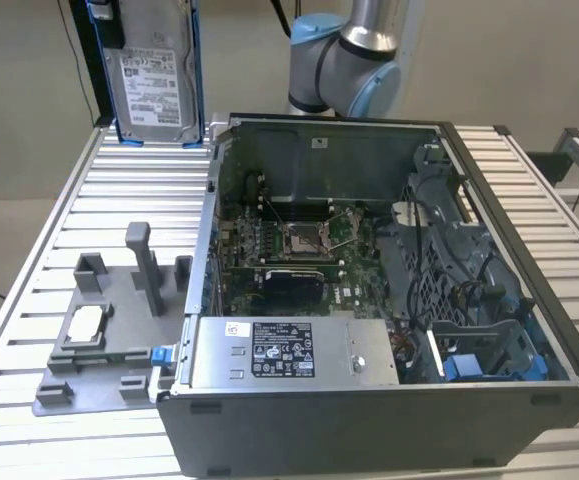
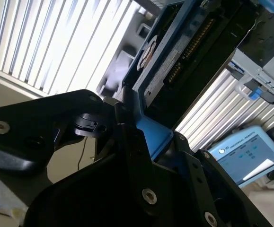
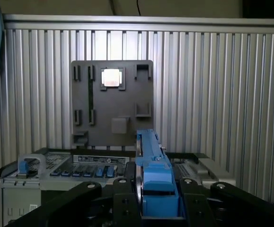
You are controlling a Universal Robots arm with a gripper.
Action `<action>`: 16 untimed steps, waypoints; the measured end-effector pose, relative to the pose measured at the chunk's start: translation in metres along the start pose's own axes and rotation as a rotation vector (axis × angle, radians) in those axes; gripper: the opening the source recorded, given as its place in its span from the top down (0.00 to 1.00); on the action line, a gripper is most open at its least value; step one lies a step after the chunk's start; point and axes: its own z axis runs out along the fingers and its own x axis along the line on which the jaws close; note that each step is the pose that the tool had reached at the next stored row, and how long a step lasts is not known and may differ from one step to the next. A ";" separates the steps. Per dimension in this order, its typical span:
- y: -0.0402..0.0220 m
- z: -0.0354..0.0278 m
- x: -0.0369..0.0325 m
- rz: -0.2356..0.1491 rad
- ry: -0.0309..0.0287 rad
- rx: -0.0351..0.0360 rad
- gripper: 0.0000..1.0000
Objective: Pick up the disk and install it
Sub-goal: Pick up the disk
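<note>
The disk (image 1: 154,75) hangs upright in the air over the far corner of the counter (image 1: 109,200), at the exterior view's left, outside the open computer case (image 1: 369,420). The fingers (image 3: 125,203) pinch its blue-framed upper end, one on each face, so its long axis runs straight down from them. The blue drive cage (image 1: 474,365) lies well apart, across the case toward the exterior view's right.

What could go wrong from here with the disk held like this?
1. The gripper clamps the disk only by one end of its blue frame; it may tilt or slip in transit.
2. Black cables cross the open case near its blue bay parts; the disk could snag there.
</note>
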 end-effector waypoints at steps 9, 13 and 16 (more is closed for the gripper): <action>-0.0270 -0.0006 0.0003 0.000 0.0000 -0.0027 1.00; -0.0385 -0.0009 0.0005 0.000 0.0000 -0.0037 1.00; -0.0478 -0.0011 0.0008 0.000 -0.0001 -0.0045 1.00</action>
